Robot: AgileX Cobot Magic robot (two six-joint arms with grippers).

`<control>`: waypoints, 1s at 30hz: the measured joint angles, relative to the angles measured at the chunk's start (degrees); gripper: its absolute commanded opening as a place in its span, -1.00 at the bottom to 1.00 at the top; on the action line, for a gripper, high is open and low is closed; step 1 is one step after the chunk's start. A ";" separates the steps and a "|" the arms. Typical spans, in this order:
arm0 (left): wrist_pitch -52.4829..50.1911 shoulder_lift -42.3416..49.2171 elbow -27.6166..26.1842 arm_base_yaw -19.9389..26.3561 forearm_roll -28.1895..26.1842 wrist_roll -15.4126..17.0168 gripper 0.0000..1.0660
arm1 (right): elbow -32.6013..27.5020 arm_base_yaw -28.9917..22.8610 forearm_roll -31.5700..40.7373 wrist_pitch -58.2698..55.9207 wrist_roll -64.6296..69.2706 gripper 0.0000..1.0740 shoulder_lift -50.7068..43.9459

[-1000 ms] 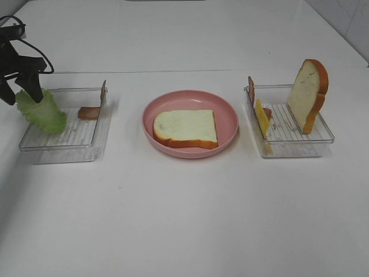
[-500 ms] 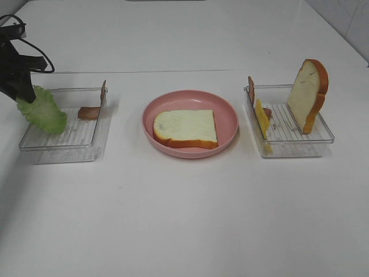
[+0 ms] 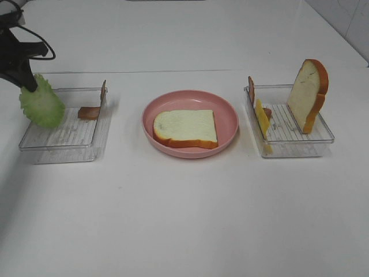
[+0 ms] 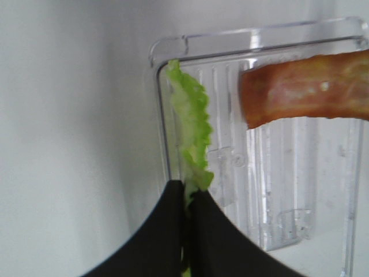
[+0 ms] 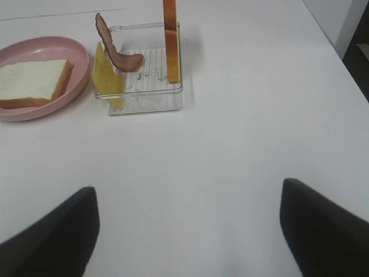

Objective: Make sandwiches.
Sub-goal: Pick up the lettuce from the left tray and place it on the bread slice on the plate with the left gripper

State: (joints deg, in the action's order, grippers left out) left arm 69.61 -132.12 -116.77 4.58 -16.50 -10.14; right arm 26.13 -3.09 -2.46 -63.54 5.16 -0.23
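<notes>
The lettuce leaf hangs over the left tray, pinched at its top edge between the pressed-together jaws of the left end effector. The step in hand looks like lifting it out; next it needs carrying to the bread slice on the pink plate and laying flat. The right end effector hovers spread and empty

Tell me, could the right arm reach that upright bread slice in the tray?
Probably yes: the right gripper is open, nothing stands between it and the clear tray, and the bread slice stands apart from the cheese and bacon.
</notes>
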 measured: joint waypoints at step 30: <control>-3.61 11.69 -7.28 -29.79 -9.74 0.92 -1.00 | 0.00 0.00 0.00 0.00 0.00 0.49 0.00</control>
State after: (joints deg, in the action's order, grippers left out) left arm 66.00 -120.44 -124.05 -25.21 -26.24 -9.22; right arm 26.13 -3.09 -2.46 -63.54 5.16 -0.23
